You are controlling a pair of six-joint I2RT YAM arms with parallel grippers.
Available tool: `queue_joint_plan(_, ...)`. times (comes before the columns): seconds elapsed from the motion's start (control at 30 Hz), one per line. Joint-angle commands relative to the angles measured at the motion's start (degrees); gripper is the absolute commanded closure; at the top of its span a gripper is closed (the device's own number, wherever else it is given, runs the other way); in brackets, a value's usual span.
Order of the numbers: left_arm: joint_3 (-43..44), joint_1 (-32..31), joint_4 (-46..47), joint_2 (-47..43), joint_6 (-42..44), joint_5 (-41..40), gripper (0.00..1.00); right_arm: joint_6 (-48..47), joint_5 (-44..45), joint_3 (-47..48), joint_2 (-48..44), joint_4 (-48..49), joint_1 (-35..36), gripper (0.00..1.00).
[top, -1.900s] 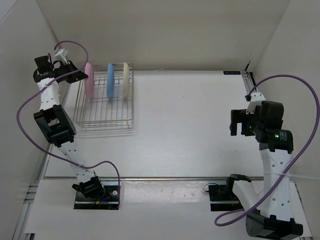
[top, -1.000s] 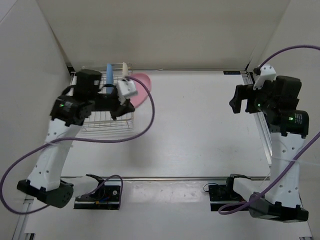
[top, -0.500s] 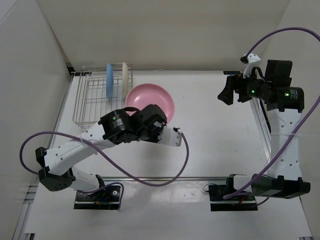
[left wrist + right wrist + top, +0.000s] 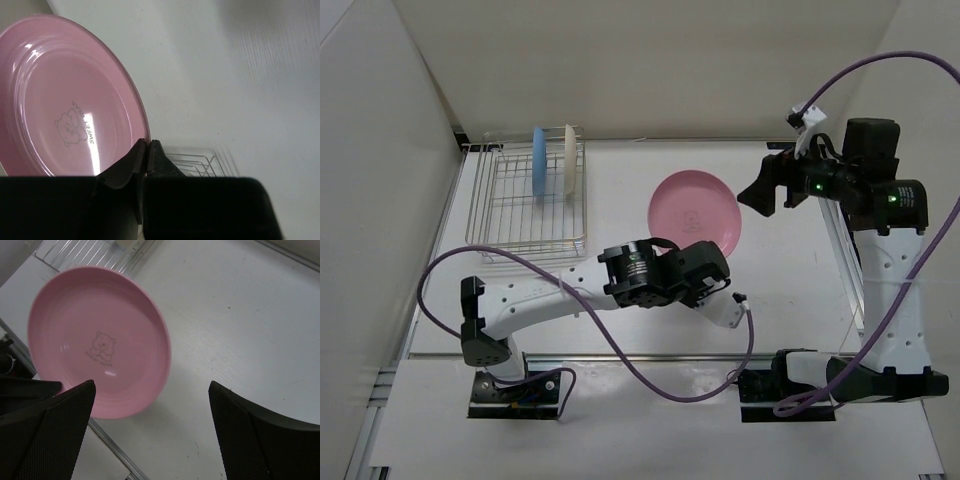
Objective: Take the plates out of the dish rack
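The pink plate (image 4: 695, 210) is held in the air over the middle of the table, face up and a little tilted. My left gripper (image 4: 688, 252) is shut on its near rim; in the left wrist view both fingers pinch the rim (image 4: 146, 148) of the pink plate (image 4: 65, 100). My right gripper (image 4: 761, 196) is open and empty just right of the plate; in the right wrist view the plate (image 4: 100, 340) lies ahead of the open gripper (image 4: 151, 390). The blue plate (image 4: 538, 164) and the cream-white plate (image 4: 569, 160) stand upright in the dish rack (image 4: 510, 215) at back left.
White walls close in the table at the back and on both sides. A metal rail (image 4: 650, 355) runs along the near edge, and another (image 4: 840, 240) along the right side. Purple cables loop from both arms. A corner of the rack (image 4: 85, 250) shows in the right wrist view.
My left arm lifted the pink plate out of the rack and carried it right to the table's middle. My right gripper moved up and left towards the plate.
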Motion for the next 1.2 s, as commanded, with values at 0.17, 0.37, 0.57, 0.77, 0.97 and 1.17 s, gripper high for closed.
queue_joint_plan(0.17, 9.0, -2.3, 6.2, 2.6, 1.9, 0.3, 0.89, -0.8, 6.1, -14.4, -1.1, 7.5, 3.7, 0.09)
queue_joint_plan(0.37, 10.6, -3.0, 6.2, 3.8, -0.1, 1.6, 0.89, -0.8, 7.2, -17.2, -0.6, 9.1, 3.7, 0.49)
queue_joint_plan(0.57, 6.4, -3.0, 10.4, 2.7, -0.1, 1.1, 0.89, 0.3, 7.2, -17.2, -1.1, 9.1, 3.7, 1.00)
queue_joint_plan(0.77, 0.8, -3.0, 15.2, 0.8, 1.0, -2.8, 0.89, 0.3, 9.1, -17.2, -1.7, 9.7, 3.7, 1.00)
queue_joint_plan(0.97, -0.6, -1.1, 16.5, 0.2, -1.0, -3.4, 0.01, 0.3, 12.3, -17.7, 1.2, 10.9, 4.2, 1.00)
queue_joint_plan(1.17, -0.1, 1.2, 16.5, -1.7, -1.0, -4.9, 0.01, 1.9, 15.4, -17.1, 9.0, 16.8, 4.2, 1.00)
